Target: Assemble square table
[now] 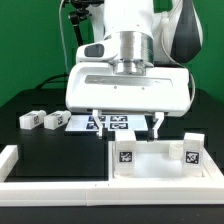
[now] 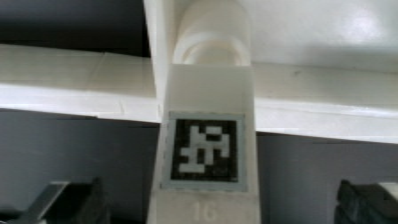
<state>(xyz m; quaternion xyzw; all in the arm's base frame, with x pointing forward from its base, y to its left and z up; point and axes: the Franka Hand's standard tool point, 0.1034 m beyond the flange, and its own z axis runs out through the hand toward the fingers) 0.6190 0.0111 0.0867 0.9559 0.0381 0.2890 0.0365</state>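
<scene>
The square table slab lies at the front on the exterior view's right, recessed face up. Two tagged white legs stand upright at its corners. Two more leg blocks lie loose on the black table at the exterior view's left. My gripper hangs at the top of the slab's left leg with its fingers spread wide. In the wrist view a tagged white leg sits centred between my dark fingers, and neither touches it. My gripper is open.
The marker board lies flat under and behind the gripper. A low white border wall runs along the front and left edge. A white band crosses behind the leg in the wrist view.
</scene>
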